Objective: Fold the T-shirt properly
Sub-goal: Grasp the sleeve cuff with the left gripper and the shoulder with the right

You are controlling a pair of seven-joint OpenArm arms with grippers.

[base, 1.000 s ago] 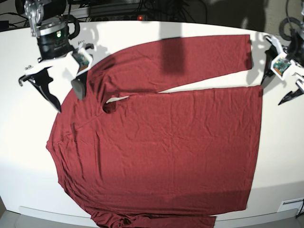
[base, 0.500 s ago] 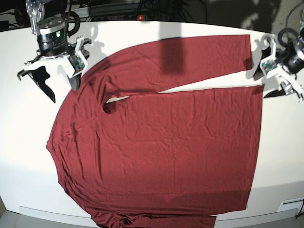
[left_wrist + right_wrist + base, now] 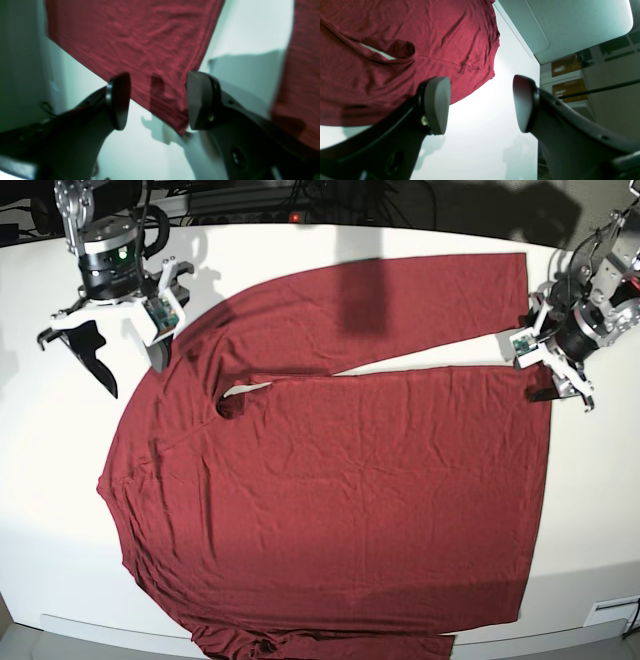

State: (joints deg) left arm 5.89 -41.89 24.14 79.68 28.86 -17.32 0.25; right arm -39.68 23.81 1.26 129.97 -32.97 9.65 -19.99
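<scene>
left wrist view: the left gripper (image 3: 157, 100) is seen with its fingers (image 3: 120, 100) part open and nothing clamped. a corner of the t-shirt (image 3: 140, 45) lies in the gap between the two pads and beyond them, flat on the white table (image 3: 240, 37); whether the pads touch the cloth cannot be told. a second strip of red cloth runs past the outer side of the right-hand finger.

right wrist view: the right gripper (image 3: 482, 105) is held fully spread and empty. the shirt spreads beyond and to the left of the left-hand finger (image 3: 436, 105), with a puckered fold showing there; only bare table lies between the pads.

base view: the shirt (image 3: 350, 500) is laid out nearly flat, filling most of the table (image 3: 40, 480). its long axis runs across the picture, the hem being by the left gripper (image 3: 545, 360) and the shoulder end by the right gripper (image 3: 110, 345). one sleeve is laid along the far side of the body, cuff toward the left gripper; the near edge hangs bunched over the table's front. little of the folding is judged done: no body fold is seen, and the near sleeve and all body folds are left.
</scene>
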